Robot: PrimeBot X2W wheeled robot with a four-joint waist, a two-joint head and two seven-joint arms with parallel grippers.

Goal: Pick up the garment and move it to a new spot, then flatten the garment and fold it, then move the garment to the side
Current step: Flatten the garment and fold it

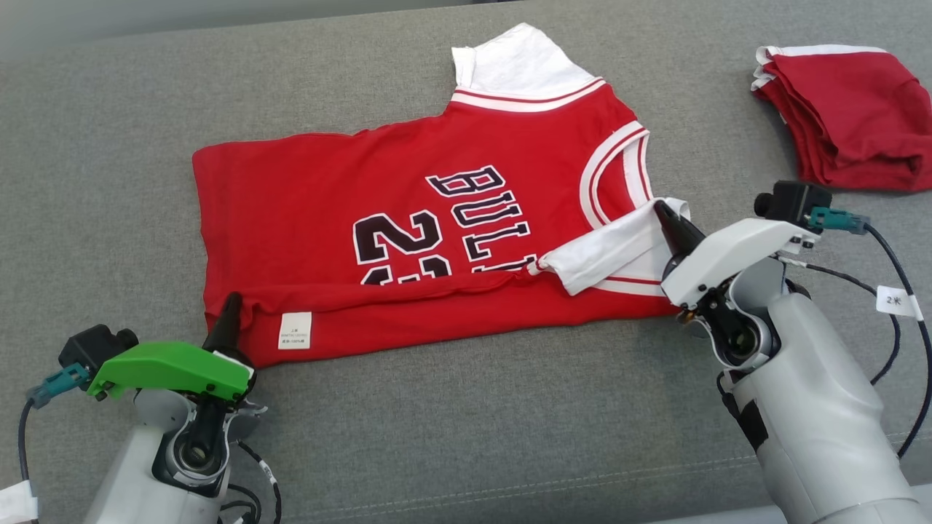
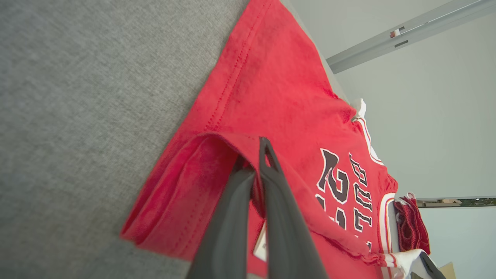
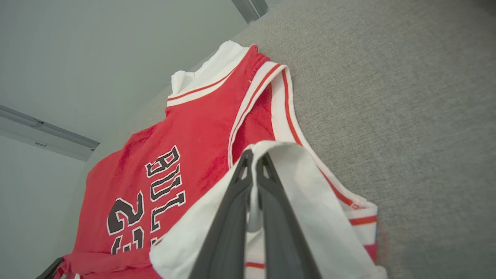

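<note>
A red garment point(image 1: 408, 218), a jersey with white sleeves and black lettering, lies spread on the grey cushion. Its near long edge is folded up over the front. My left gripper point(image 1: 229, 309) is shut on the red hem corner at the lower left; in the left wrist view my left gripper point(image 2: 255, 162) pinches that lifted red fold of the garment point(image 2: 279, 97). My right gripper point(image 1: 666, 218) is shut on the white sleeve at the right; in the right wrist view my right gripper point(image 3: 255, 159) has white cloth of the garment point(image 3: 186, 131) between its fingers.
A second red garment point(image 1: 844, 124), folded in a pile, sits at the far right of the grey cushion point(image 1: 102, 182). Cables point(image 1: 895, 291) hang off my right wrist. Open grey surface lies to the left and in front.
</note>
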